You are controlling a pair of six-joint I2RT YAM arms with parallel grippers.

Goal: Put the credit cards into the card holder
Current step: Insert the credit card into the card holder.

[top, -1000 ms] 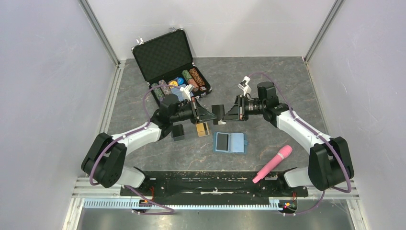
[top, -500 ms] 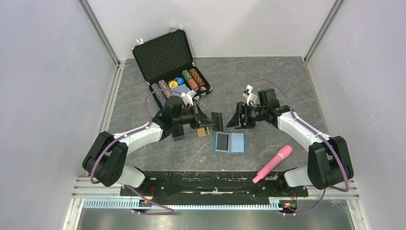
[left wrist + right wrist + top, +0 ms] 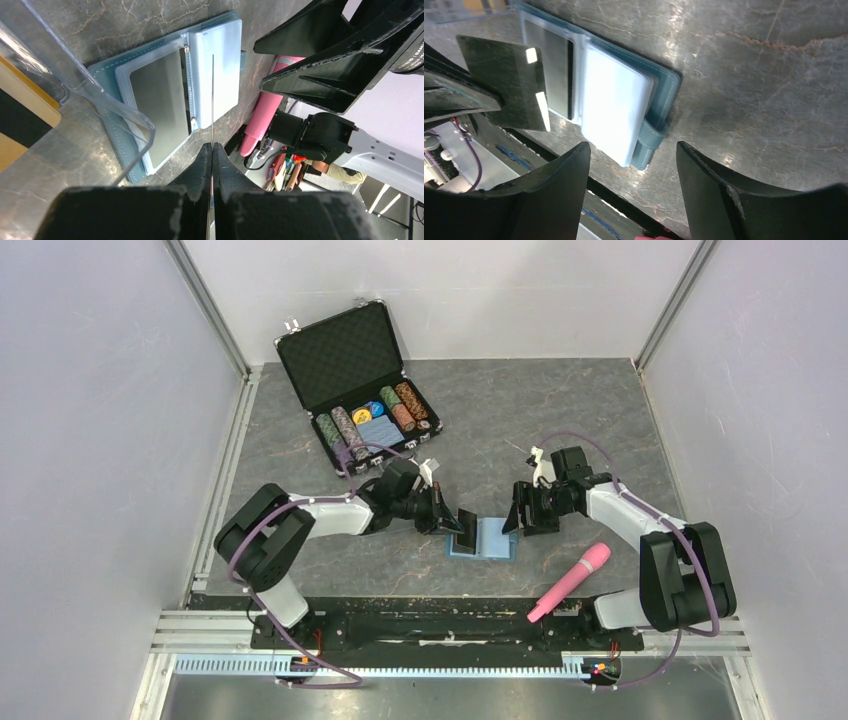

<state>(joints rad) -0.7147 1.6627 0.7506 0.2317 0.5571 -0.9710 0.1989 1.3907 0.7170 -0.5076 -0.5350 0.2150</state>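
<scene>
Nearest the arm bases, at the lower right of the top view, a pink wand-shaped object [image 3: 570,582] lies slanted on the grey marbled bench [image 3: 560,420]. Just beyond it, at the centre of the frame, the teal-blue card holder [image 3: 495,540] lies opened flat, pale blue inside. A dark rectangle fills its left sleeve, and its snap tab [image 3: 651,140] sticks out on the right side.

The left claw [image 3: 450,521] is pinched tight on a black credit card [image 3: 504,85]. It holds the card on edge above the open holder, and the left wrist view shows it only as a thin line across the pale right leaf. Whether its lower edge touches the holder cannot be told.

The right claw [image 3: 520,515] stands wide and holds nothing, just beside the holder's right edge, its two fingers either side of the tab in its own view.

At the left edge of the left wrist view lie a gold-orange credit card with a dark stripe [image 3: 20,117] and the wall of a clear plastic box [image 3: 100,100].

Farther back, at upper left, a black briefcase [image 3: 345,355] stands open with rows of poker chips [image 3: 375,415] inside.
</scene>
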